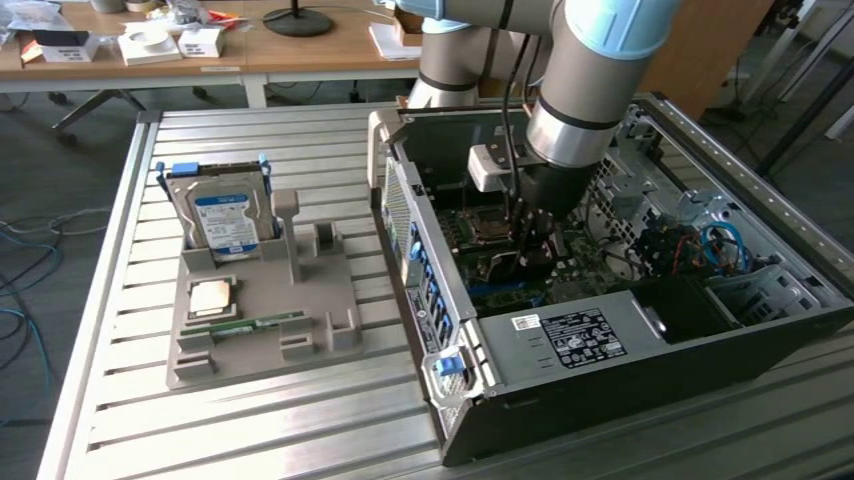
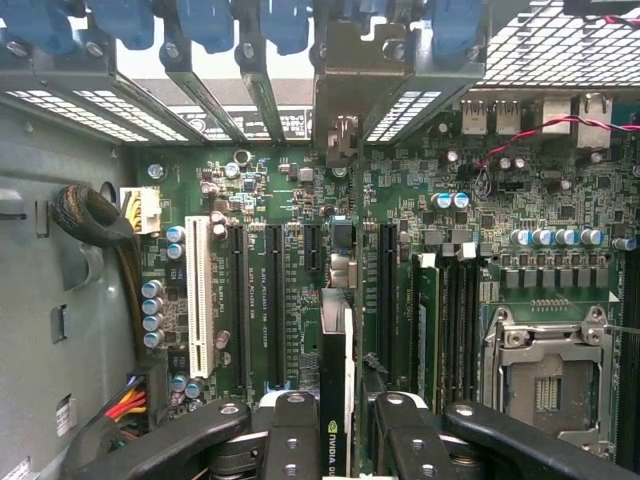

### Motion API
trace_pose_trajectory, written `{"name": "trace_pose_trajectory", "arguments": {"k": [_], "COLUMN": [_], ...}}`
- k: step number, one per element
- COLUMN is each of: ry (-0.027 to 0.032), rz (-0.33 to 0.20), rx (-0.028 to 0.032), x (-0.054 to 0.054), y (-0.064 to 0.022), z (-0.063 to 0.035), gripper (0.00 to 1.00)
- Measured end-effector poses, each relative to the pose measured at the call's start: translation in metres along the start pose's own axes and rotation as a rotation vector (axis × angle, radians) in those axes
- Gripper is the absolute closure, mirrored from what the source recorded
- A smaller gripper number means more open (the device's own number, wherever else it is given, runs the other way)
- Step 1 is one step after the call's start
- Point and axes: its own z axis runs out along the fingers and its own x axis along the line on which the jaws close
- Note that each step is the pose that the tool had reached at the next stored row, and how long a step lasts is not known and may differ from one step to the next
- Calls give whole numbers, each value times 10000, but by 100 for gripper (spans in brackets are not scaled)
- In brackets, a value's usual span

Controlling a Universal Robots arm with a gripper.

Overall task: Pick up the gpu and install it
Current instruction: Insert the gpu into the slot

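The card (image 2: pixel 337 400) held in the black claw (image 2: pixel 337 440) is black with a white edge and a small green logo. The motherboard (image 2: pixel 300 200) is green, with black slots and one white slot (image 2: pixel 198 295). Blue clips (image 2: pixel 205 20) line the case's back. The hard drive (image 1: pixel 224 220) is silver with a blue-and-white label. The parts tray (image 1: pixel 267 330) is grey, on a ribbed silver bench (image 1: pixel 200 440). The arm (image 1: pixel 601 60) is grey with pale blue caps.

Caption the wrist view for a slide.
Gripper holding the gpu edge-on above the motherboard expansion slots.
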Motion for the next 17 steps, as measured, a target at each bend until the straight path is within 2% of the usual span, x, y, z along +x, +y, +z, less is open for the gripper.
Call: {"name": "trace_pose_trajectory", "arguments": {"k": [17], "ry": [-10], "rz": [-4], "rx": [-1], "x": [-4], "y": [30], "z": [4], "gripper": [74]}}
